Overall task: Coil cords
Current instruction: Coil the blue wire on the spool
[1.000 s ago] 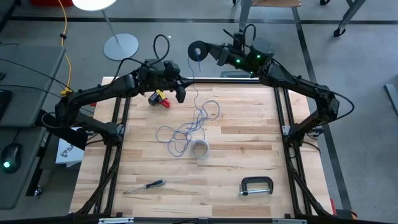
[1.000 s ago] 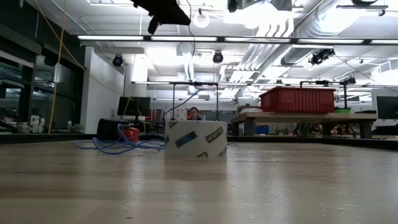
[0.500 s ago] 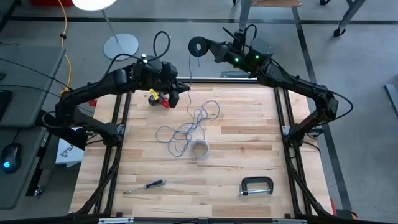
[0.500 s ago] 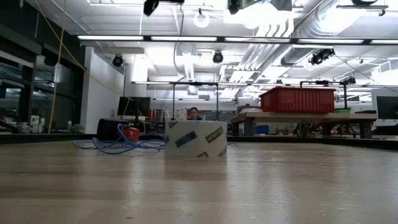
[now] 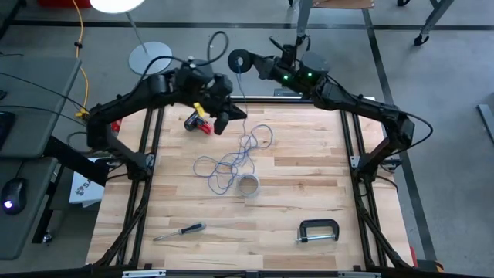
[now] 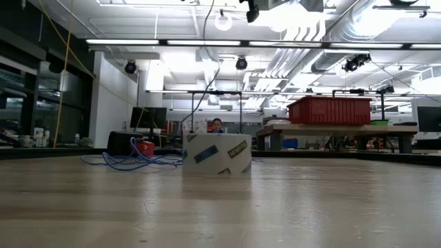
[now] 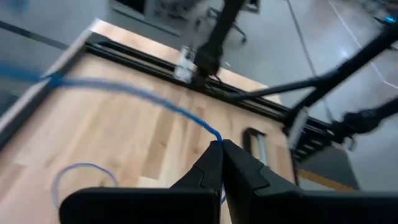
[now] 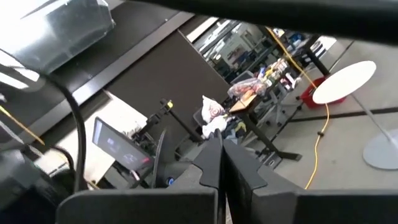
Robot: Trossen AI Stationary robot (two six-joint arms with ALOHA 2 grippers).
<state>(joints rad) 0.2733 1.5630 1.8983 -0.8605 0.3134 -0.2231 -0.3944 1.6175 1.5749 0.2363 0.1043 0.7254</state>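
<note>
— Since the prior frame? Left claw [image 5: 229,117] swung toward five o'clock, pinching the blue cord [image 7: 134,91].
— Right claw [image 5: 253,56]?
— Pressed together, raised.
— Progress?
— Early; cords [image 5: 231,161] lie tangled mid-desk [image 5: 309,185].

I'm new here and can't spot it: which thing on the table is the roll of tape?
On the pale wooden table, find the tangle of thin blue cord near the middle. The squat white roll of tape sits at the tangle's near edge, the only round, hollow ring there, unlike the screwdriver and the metal clamp lying nearer the front.
</note>
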